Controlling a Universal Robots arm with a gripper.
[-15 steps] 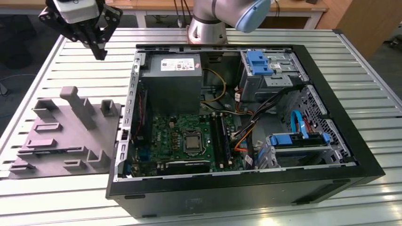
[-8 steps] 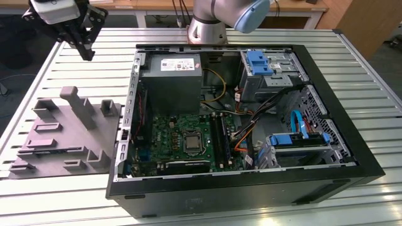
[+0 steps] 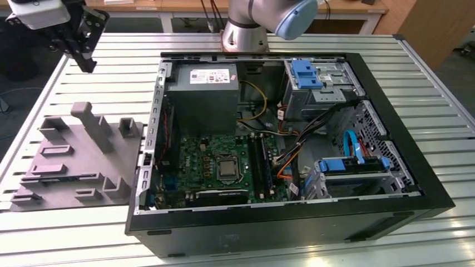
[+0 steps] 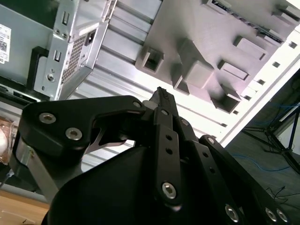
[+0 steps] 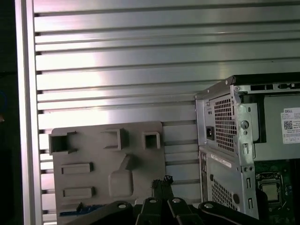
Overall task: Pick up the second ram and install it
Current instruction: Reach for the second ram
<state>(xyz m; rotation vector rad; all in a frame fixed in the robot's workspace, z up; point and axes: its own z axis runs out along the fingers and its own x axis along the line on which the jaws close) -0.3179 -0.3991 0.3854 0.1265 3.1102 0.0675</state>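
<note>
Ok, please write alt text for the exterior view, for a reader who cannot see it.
An open computer case lies on a slatted metal table, its motherboard exposed. The robot's end effector hangs over the table on the exterior view's left, apart from the case, past a grey fixture tray.

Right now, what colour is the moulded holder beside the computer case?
The moulded holder is grey; exterior view.

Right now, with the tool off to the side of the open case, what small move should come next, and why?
Probably bring the tool down toward the gray fixture and open it: it hangs shut and empty over the table, and a blue strip, likely the second ram, lies at the fixture's edge in the first wrist view.
</note>
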